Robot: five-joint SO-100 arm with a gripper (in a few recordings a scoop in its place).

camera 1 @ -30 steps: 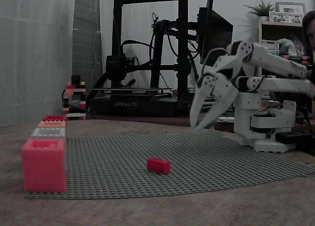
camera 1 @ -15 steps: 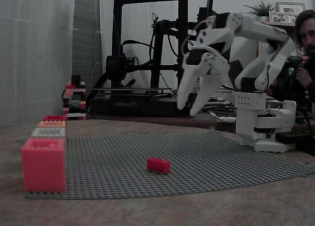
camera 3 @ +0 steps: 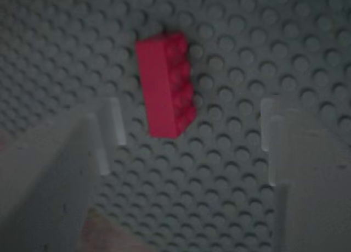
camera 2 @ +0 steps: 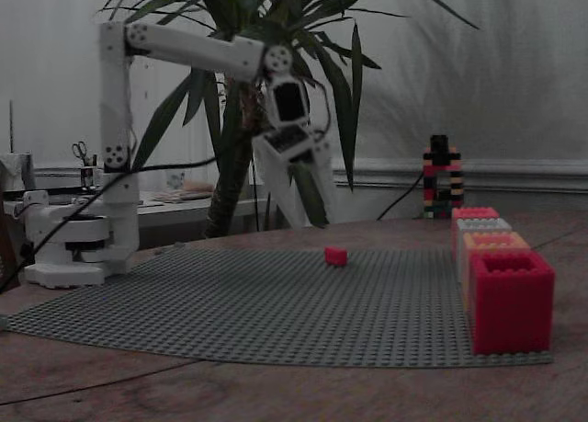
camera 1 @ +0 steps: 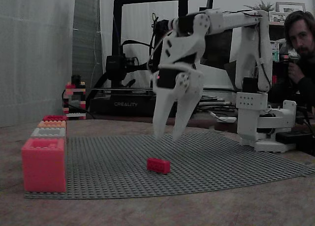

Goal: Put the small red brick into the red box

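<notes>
The small red brick (camera 1: 158, 165) (camera 2: 336, 255) lies on the grey studded baseplate (camera 1: 221, 162) near its middle. My white gripper (camera 1: 167, 136) (camera 2: 305, 222) hangs open, pointing down, a short way above the brick and touching nothing. In the wrist view the brick (camera 3: 164, 87) lies lengthwise just ahead of the gripper (camera 3: 191, 112), slightly left of centre between the spread fingers. The red box (camera 2: 510, 298) is the nearest of a row in one fixed view and the farthest one (camera 1: 54, 118) in the other.
The same row holds a salmon-pink box (camera 1: 43, 164), a grey box (camera 1: 48, 132) and an orange box (camera 1: 51, 123). A brick tower (camera 1: 74, 95) and a 3D printer (camera 1: 147, 53) stand behind. My arm's base (camera 1: 261, 122) is right; a person (camera 1: 300, 39) sits beyond it.
My arm has swung left across the plate and come over the brick, the gripper staying open. The brick and boxes have not moved.
</notes>
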